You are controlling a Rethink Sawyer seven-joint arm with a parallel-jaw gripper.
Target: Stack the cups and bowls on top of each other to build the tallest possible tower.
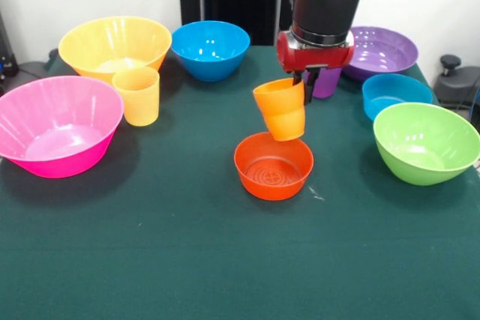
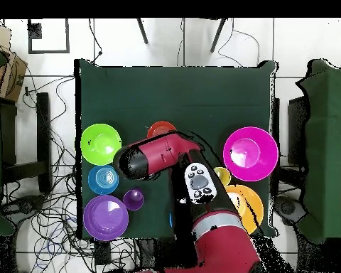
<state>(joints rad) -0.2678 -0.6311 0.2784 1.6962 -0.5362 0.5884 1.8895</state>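
Orange cup (image 1: 281, 109) tilted in end effector (image 1: 306, 85), above red-orange bowl (image 1: 273, 165).

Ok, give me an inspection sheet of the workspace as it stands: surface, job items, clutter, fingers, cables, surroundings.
Surface: dark green table, covered in cloth.
Job's things: orange cup tilted, held above the small red-orange bowl; not yet set down. Yellow-orange cup upright beside the big yellow bowl. Big pink bowl, medium blue bowl, lime green bowl, small blue bowl, wide purple bowl all single. Purple cup mostly hidden behind the arm in the front view.
Clutter: nothing seen.
Gripper: fingers shut on the orange cup's rim.
Cables: tangled on the floor around the table.
Surroundings: side tables at both edges of the overhead view.
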